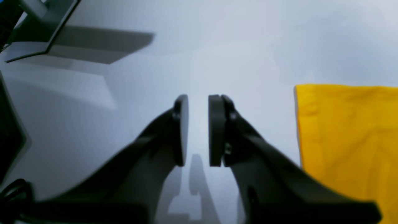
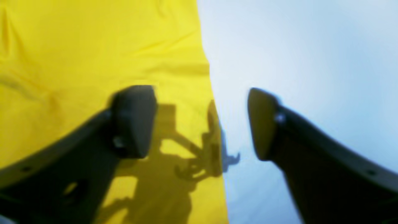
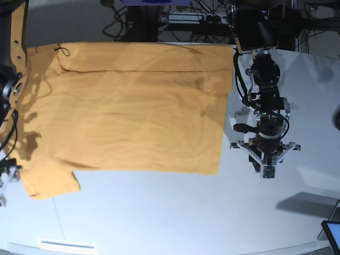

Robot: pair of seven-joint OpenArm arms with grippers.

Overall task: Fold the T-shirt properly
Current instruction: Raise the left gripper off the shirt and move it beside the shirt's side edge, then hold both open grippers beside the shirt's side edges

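The orange-yellow T-shirt (image 3: 127,117) lies spread flat on the white table (image 3: 170,212), with a strip along its far edge folded over and one sleeve at the near left. My left gripper (image 3: 267,159) hovers over bare table just right of the shirt's right edge. In the left wrist view the left gripper (image 1: 198,130) is empty, its pads a small gap apart, with the shirt (image 1: 348,140) to its right. My right gripper (image 2: 202,121) is wide open and empty, straddling the shirt's edge (image 2: 93,46): one finger (image 2: 133,121) over cloth, the other over table.
A dark screen corner (image 3: 332,231) sits at the table's near right and also shows in the left wrist view (image 1: 37,28). Cables and equipment (image 3: 175,16) stand behind the table. The right arm (image 3: 6,90) is cut off at the left edge.
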